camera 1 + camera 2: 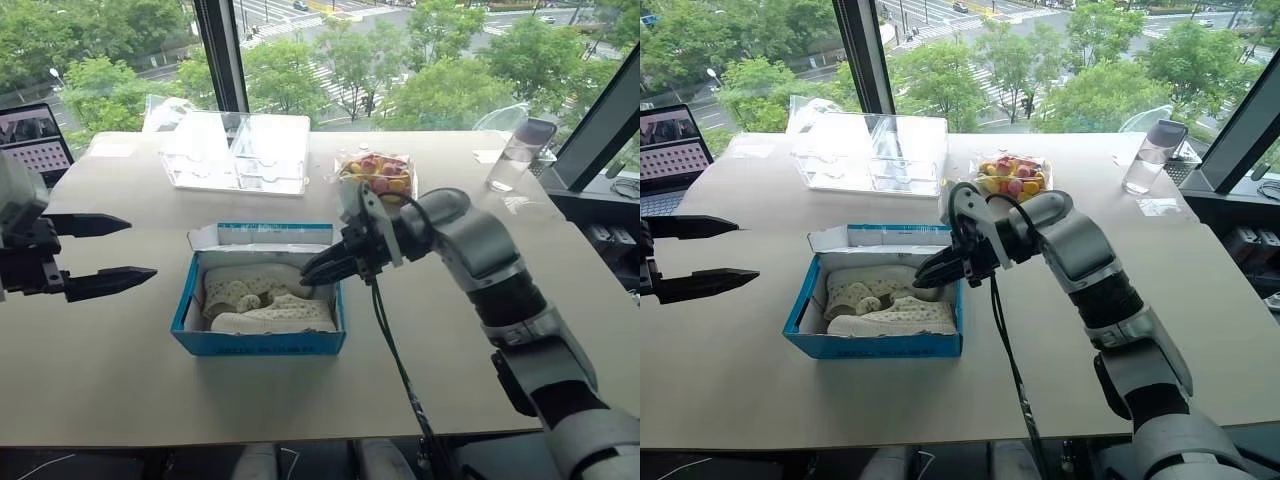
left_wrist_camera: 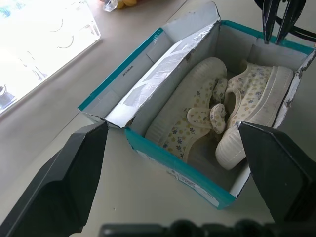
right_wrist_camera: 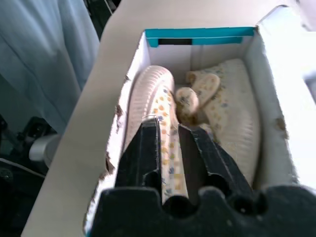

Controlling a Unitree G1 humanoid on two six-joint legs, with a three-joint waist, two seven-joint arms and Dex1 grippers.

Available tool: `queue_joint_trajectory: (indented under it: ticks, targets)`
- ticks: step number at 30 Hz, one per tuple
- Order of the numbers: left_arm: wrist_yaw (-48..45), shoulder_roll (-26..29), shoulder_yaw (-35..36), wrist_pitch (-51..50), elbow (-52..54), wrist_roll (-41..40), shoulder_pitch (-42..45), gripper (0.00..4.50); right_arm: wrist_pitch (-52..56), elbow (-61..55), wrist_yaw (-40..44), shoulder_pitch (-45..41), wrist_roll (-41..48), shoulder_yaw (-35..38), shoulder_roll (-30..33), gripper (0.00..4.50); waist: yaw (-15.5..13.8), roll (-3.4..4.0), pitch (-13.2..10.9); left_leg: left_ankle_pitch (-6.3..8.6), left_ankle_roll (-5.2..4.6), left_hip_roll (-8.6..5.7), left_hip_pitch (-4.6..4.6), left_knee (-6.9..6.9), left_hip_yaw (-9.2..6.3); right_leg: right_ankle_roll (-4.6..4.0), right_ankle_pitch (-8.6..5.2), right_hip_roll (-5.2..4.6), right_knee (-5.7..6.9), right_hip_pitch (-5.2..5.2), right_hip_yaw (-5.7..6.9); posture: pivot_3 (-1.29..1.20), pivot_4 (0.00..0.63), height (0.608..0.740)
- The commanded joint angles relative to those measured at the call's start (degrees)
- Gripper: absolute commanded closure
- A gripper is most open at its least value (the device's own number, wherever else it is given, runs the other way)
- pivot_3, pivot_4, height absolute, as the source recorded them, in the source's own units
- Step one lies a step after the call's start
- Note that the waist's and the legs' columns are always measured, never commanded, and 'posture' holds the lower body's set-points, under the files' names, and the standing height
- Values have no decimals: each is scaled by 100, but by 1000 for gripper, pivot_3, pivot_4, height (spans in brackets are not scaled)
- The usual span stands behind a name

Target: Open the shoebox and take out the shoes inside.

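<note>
Shoebox [image 1: 258, 343] sits open mid-desk [image 1: 120, 380] before tree-filled windows, both shoes [image 1: 262, 300] inside; a clear box [image 1: 240, 150] stands behind. Right pincer [image 1: 322, 270] hovers at its rim, fingers narrowly parted, empty; left pincer [image 1: 105, 250] gapes wide.

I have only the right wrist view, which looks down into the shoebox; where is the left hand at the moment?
Observer: The left hand hangs open to the left of the shoebox, apart from it.
Operator: Thank you. Is anything standing behind the box?
Observer: A clear plastic box stands farther back on the table, well apart from the shoebox.
Operator: And off to the right?
Observer: A bottle stands near the table's far right corner.
</note>
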State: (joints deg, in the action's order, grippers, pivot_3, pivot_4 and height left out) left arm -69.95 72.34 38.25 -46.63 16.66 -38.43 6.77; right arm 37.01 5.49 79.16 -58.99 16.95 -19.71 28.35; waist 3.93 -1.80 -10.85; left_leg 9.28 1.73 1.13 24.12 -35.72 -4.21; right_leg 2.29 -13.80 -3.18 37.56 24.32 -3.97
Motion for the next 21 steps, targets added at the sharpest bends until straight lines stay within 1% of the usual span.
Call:
queue_joint_trajectory:
  ticks: [1, 3, 4, 5, 8, 10, 12, 14, 17, 21]
  targets:
    - [18, 76, 41, 88, -1, -14, 119, 0, -248, 89, 14, -91, -140, -114, -17, 2085, 18, 0, 0, 0, 0, 0, 0, 0, 0, 0, 0, 0, 0, 2, 0, 0, 150, 740]
    - [33, 61, -1, 109, -7, -13, 137, 0, -395, 229, -17, -123, -380, -319, -47, 1294, 27, 1, 0, 0, 0, 1, 1, 0, 3, -1, 0, 0, 1, 4, -2, 0, 150, 740]
    - [42, 56, -28, 118, -13, -11, 149, 0, -432, 292, -17, -143, -454, -389, -58, 1113, 23, 1, -1, 0, 0, 1, 1, 0, 3, -1, 0, 0, 1, 5, -2, 0, 150, 740]
    - [56, 48, -55, 127, -16, -11, 164, 0, -389, 347, 5, -171, -502, -465, -86, 657, 16, 1, 0, 0, 0, 1, 2, 1, 3, -1, 0, 0, 2, 6, -2, 0, 150, 740]
    - [103, 8, -128, 159, -14, -3, 188, 0, -165, 441, 206, -241, -474, -631, -190, 657, 10, 1, -1, 0, 0, -1, 5, -1, 3, -2, 0, -1, 2, 6, -2, 0, 150, 740]
    - [133, -36, -146, 174, -5, -6, 182, 0, 228, 461, 394, -331, -272, -703, -319, 657, 13, 1, -1, 0, 0, 0, 5, -1, 3, -2, 0, 0, 2, 6, -2, 0, 150, 740]
    - [165, -79, -132, 153, 40, -22, 167, 0, 243, 561, 543, -407, -391, -915, -373, 657, 19, 1, -1, 0, 0, 0, 5, -1, 2, -2, 0, 0, 4, 6, -2, 0, 150, 740]
    - [166, -121, -59, 129, 89, -12, 97, 0, 243, 842, 557, -530, -595, -1109, -448, 657, 13, 1, -1, 0, 0, 1, 4, -1, 2, -2, 0, 1, 5, 7, -1, 0, 150, 740]
    - [182, -172, 21, 103, 142, 4, 16, 0, 511, 1352, 393, -784, -713, -1175, -664, 657, 13, 2, -1, 0, 0, 0, 3, -2, 1, -2, 0, 0, 4, 5, -1, 0, 150, 740]
    - [245, -253, 93, 69, 253, -17, -85, 0, 543, 1696, 395, -964, -881, -1277, -773, 657, 10, 2, -1, 0, 0, -1, 7, -1, 1, -9, 5, 0, 5, 9, 0, 0, 150, 740]
